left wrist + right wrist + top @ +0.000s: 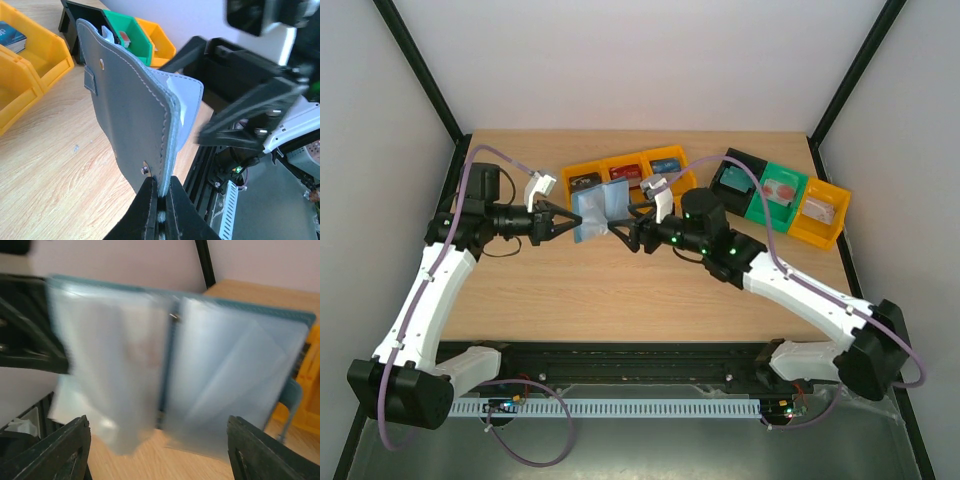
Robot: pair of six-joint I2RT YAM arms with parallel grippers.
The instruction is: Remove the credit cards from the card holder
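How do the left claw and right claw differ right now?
The left claw is shut on an edge of the teal-blue wallet-like card holder; the right claw stands open, fingers wide apart, gripping nothing. The left claw holds it upright; the right claw faces its pale clear sleeves. Both are raised above the wooden table.

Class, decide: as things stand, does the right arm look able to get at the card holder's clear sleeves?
Probably yes. The left fingers hold the card holder up open, its sleeves facing the right fingers, which stand apart with nothing between.
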